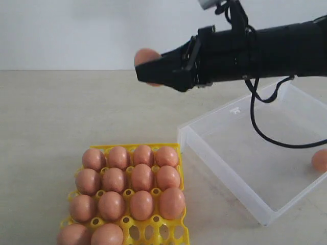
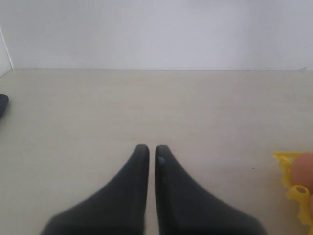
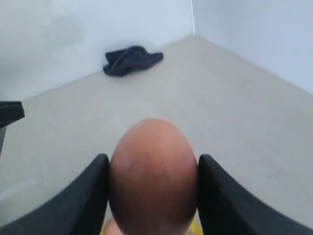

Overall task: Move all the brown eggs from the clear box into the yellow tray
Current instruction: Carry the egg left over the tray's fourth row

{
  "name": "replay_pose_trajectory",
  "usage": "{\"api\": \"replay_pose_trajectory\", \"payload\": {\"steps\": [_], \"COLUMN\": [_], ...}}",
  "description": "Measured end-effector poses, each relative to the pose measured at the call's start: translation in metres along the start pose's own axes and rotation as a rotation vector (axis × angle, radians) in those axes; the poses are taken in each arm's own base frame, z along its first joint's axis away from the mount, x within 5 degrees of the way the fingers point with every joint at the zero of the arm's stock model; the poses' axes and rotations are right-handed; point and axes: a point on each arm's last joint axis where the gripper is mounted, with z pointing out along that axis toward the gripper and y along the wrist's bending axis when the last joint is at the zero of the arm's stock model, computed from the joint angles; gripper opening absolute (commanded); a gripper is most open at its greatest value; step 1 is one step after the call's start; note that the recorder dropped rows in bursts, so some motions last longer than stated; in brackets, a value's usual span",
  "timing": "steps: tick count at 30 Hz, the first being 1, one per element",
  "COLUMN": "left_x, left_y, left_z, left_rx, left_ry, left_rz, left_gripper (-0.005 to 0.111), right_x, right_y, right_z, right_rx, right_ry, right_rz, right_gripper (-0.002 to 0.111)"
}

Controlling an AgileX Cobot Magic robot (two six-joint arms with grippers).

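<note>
One brown egg (image 1: 146, 60) clamped between the fingers of the right gripper (image 1: 153, 71), held up off the table (image 1: 61, 112), left of the clear box (image 1: 219, 173); yellow tray (image 1: 153, 223) sits near left, just beside the box corner; fourteen brown eggs (image 1: 141, 176) seated in it, lattice cups showing at its near right; one more egg (image 1: 320, 160) lies in the box at the right edge; left gripper (image 2: 147, 149) fingers together, gripping nothing, above bare table.

Empty cups only at the near right corner of the yellow tray (image 1: 156, 220); brown eggs (image 1: 141, 177) crowd the rest, the clear box (image 1: 219, 171) just beside, open tabletop (image 1: 41, 127) left.
</note>
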Motion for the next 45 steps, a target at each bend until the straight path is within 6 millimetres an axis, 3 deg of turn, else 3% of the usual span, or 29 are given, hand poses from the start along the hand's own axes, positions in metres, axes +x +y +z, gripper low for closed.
{"api": "replay_pose_trajectory", "payload": {"steps": [5, 8, 9, 11, 14, 16, 18, 21, 23, 24, 28, 30, 32, 36, 39, 41, 43, 45], "left_x": [0.000, 0.000, 0.000, 0.000, 0.000, 0.000, 0.000, 0.000, 0.000, 0.000, 0.000, 0.000, 0.000, 0.000, 0.000, 0.000, 0.000, 0.000], "left_y": [0.000, 0.000, 0.000, 0.000, 0.000, 0.000, 0.000, 0.000, 0.000, 0.000, 0.000, 0.000, 0.000, 0.000, 0.000, 0.000, 0.000, 0.000], "left_z": [0.000, 0.000, 0.000, 0.000, 0.000, 0.000, 0.000, 0.000, 0.000, 0.000, 0.000, 0.000, 0.000, 0.000, 0.000, 0.000, 0.000, 0.000], "left_rx": [0.000, 0.000, 0.000, 0.000, 0.000, 0.000, 0.000, 0.000, 0.000, 0.000, 0.000, 0.000, 0.000, 0.000, 0.000, 0.000, 0.000, 0.000], "left_ry": [0.000, 0.000, 0.000, 0.000, 0.000, 0.000, 0.000, 0.000, 0.000, 0.000, 0.000, 0.000, 0.000, 0.000, 0.000, 0.000, 0.000, 0.000], "left_rz": [0.000, 0.000, 0.000, 0.000, 0.000, 0.000, 0.000, 0.000, 0.000, 0.000, 0.000, 0.000, 0.000, 0.000, 0.000, 0.000, 0.000, 0.000], "left_gripper": [0.004, 0.004, 0.004, 0.004, 0.004, 0.004, 0.004, 0.004, 0.004, 0.004, 0.004, 0.004, 0.004, 0.004, 0.004, 0.004, 0.004, 0.004], "right_x": [-0.004, -0.007, -0.011, -0.016, -0.030, -0.047, -0.063, -0.062, -0.046, -0.029, 0.018, 0.039, 0.052, 0.056, 0.038, 0.023, 0.006, -0.010], "right_y": [-0.014, -0.040, -0.057, -0.071, -0.072, -0.060, -0.024, 0.017, 0.035, 0.044, 0.051, 0.040, 0.021, -0.018, -0.041, -0.053, -0.062, -0.068], "right_z": [-0.001, -0.008, -0.019, -0.035, -0.045, -0.044, -0.028, -0.016, -0.007, -0.002, 0.002, -0.006, -0.020, -0.053, -0.072, -0.074, -0.066, -0.049], "right_rx": [0.154, 0.444, 0.655, 0.867, 0.956, 0.866, 0.489, 0.054, -0.139, -0.228, -0.281, -0.144, 0.125, 0.762, 1.212, 1.423, 1.488, 1.409], "right_ry": [0.017, 0.117, 0.184, 0.243, 0.221, 0.136, -0.012, -0.070, 0.065, 0.219, 0.707, 0.971, 1.192, 1.397, 1.315, 1.135, 0.859, 0.574], "right_rz": [-0.201, -0.272, -0.286, -0.279, -0.281, -0.312, -0.381, -0.410, -0.301, -0.215, -0.014, 0.083, 0.141, 0.100, -0.026, -0.117, -0.200, -0.294], "right_gripper": [0.000, 0.000, 0.000, 0.000, 0.000, 0.000, 0.000, 0.000, 0.000, 0.000, 0.000, 0.000, 0.000, 0.000, 0.000, 0.000, 0.000, 0.000]}}
